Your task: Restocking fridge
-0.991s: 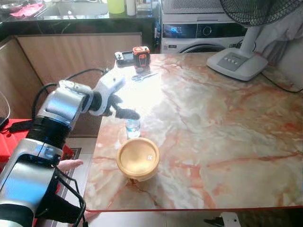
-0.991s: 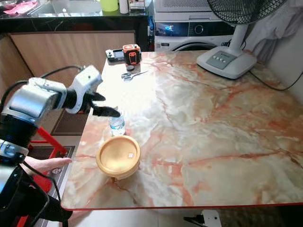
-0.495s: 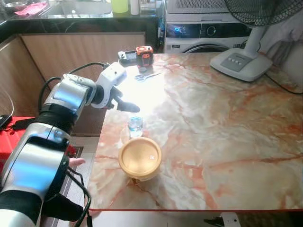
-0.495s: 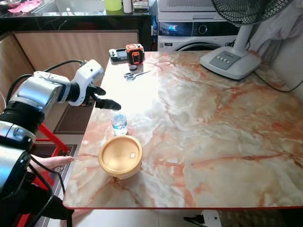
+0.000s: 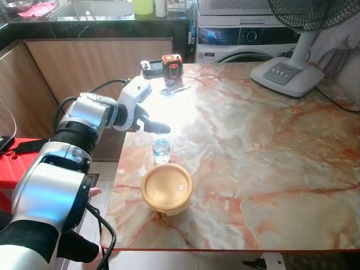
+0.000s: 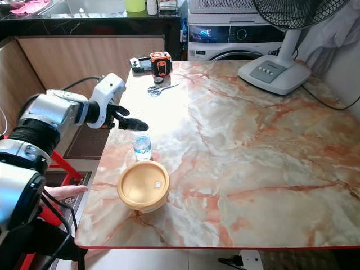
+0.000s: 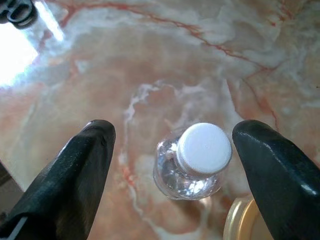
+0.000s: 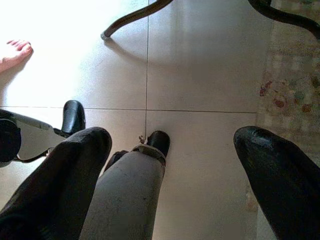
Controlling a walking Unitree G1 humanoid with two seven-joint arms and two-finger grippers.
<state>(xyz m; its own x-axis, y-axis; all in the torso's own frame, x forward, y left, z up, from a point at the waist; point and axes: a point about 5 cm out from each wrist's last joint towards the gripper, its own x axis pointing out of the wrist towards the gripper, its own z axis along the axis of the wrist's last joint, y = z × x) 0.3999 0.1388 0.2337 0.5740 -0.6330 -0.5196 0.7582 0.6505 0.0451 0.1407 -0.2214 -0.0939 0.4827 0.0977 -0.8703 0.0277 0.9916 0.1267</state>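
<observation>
Step in hand, as judged: reach for pickup. Left gripper [image 7: 170,165] hangs above the small water bottle [image 5: 161,151], fingers [image 7: 75,172] spread wide, one each side of the white cap, not touching it. The bottle stands upright near the left edge of the marble table [image 5: 270,152], just beyond the yellow bowl [image 5: 166,188].

Next move calls for lowering straight down around the bottle, then closing; the bowl sits close, so little room on the near side.

Right gripper [image 8: 172,165] hangs idle over the floor, fingers apart.
</observation>
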